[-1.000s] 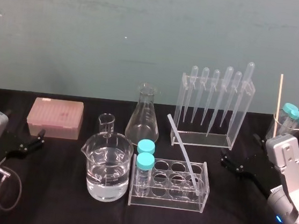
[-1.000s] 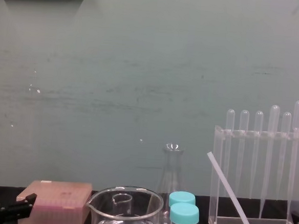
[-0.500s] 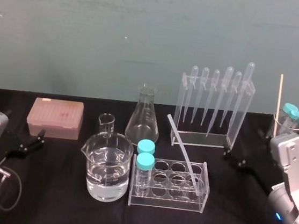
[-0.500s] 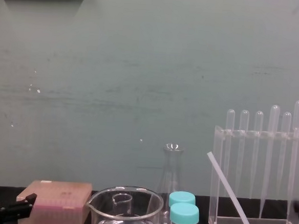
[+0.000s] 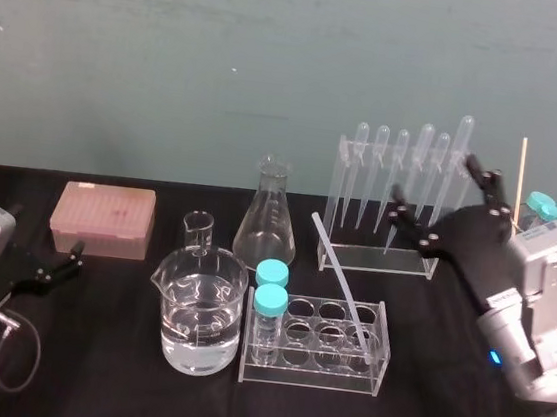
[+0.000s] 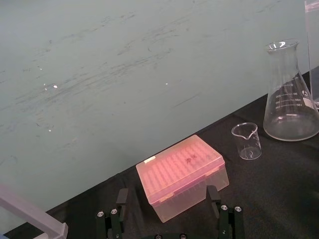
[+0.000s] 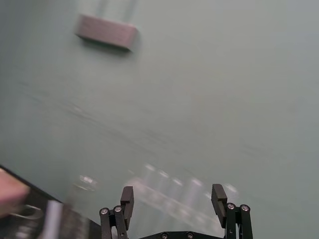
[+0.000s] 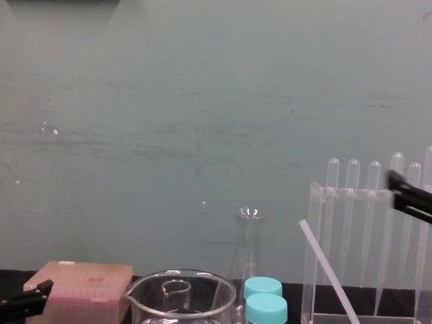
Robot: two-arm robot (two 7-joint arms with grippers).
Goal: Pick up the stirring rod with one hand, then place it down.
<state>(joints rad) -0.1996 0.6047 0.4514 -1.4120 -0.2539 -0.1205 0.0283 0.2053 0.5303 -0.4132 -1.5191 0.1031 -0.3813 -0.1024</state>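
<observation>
— Whereabouts of the stirring rod point(image 5: 343, 279)?

— Leans tilted in the clear tube rack point(image 5: 310, 375) at mid worktop point(image 5: 108, 380). Lower end down in the rack's right side, upper end slanting up to the left, clear of the rack's top. Touched by neither pincer.

— And the right pincer point(image 5: 439, 192)?

— Hangs high above the worktop on the right, in front of the right end of the pipette rack point(image 5: 373, 260), level with the pipettes point(image 5: 403, 172). Well apart from the rod. Fingers spread wide, nothing between them.

— And the left pincer point(image 5: 74, 258)?

— Sits low at the worktop's left edge, just in front of the pink tip box point(image 5: 103, 219). Fingers apart as well, holding nothing.

— Anything else close to the rod?

— Two teal-capped tubes point(image 5: 270, 290) standing upright in the tube rack's left end. A beaker of water point(image 5: 204, 311) just left of that rack. Behind these, a small beaker point(image 5: 198, 228) and a conical flask point(image 5: 267, 217), both upright on the worktop.
</observation>
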